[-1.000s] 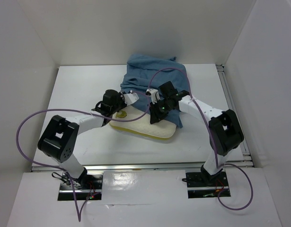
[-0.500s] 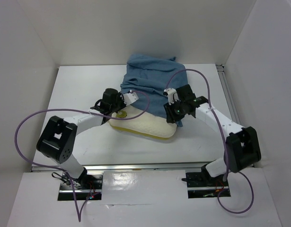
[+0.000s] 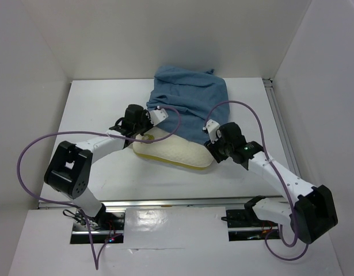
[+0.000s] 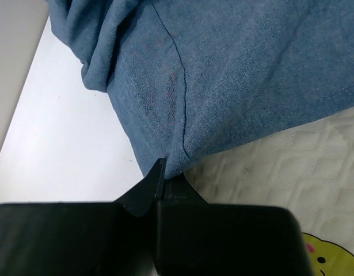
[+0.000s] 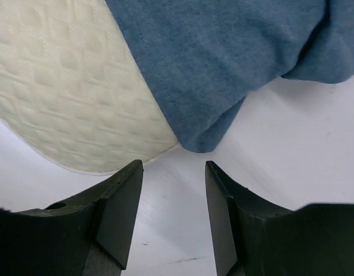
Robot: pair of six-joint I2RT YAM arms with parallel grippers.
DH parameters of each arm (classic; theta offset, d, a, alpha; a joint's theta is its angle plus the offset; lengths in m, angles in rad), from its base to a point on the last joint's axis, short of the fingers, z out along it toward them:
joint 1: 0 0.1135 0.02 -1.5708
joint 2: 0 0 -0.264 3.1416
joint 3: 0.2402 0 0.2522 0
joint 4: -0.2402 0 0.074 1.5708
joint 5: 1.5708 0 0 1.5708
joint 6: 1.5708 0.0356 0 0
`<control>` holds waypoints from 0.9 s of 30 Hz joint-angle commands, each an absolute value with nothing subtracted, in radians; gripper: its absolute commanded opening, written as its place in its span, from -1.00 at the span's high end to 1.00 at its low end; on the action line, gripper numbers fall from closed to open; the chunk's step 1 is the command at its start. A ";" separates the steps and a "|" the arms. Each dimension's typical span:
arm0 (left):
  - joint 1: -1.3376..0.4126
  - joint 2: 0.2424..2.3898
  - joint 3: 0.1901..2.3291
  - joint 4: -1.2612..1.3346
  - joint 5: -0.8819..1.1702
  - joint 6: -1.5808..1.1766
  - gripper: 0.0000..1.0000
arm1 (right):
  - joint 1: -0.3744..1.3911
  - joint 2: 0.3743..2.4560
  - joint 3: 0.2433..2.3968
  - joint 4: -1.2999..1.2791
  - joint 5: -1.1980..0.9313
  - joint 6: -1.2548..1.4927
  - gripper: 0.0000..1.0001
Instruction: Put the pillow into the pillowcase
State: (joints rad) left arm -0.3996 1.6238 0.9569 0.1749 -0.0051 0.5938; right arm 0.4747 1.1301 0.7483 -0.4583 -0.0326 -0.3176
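Plainly, the only marking is one small yellow mark (image 4: 327, 259) printed on a corner of the pillow (image 3: 178, 150). It shows at the lower right of the left wrist view, with dark dots and a curved line like a face, and too little of it is in frame to read more.

By count:
- One pillow, quilted and cream-white with a yellow edge band (image 3: 165, 161), lies at the centre of the overhead view on the white table (image 3: 96, 109).
- One pillowcase (image 3: 189, 102), wrinkled dusty-blue cloth, lies above the pillow in that view. It covers the pillow's upper part and leaves the lower part bare.
- There are two arms, each with one purple cable, one cable looping at the left (image 3: 26, 164) and one arching at the right (image 3: 246, 108).

The left gripper (image 4: 162, 173) is clenched, its tips pinching the pillowcase's hem at the pillow's left corner, beside the yellow mark.

The right gripper (image 5: 172, 210) is released, jaws apart with only bare table between them. It sits low at the pillow's right end. A hanging corner of blue cloth and the pillow's rounded edge lie just beyond its tips, not touching them.
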 commanded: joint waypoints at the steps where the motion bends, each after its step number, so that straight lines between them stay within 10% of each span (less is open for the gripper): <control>1: -0.393 1.589 0.988 0.169 0.008 0.568 1.00 | 0.491 1.083 0.689 -0.328 0.098 -0.363 -0.10; 27: -0.393 1.589 1.028 0.109 0.008 0.558 1.00 | 0.480 1.259 0.606 -0.143 -0.023 -0.364 0.10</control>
State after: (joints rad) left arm -0.3996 1.6234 0.9894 0.1024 -0.0029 0.5713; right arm 0.4847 1.2144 0.5797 -0.2306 0.0212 -0.3782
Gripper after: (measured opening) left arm 0.035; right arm 0.466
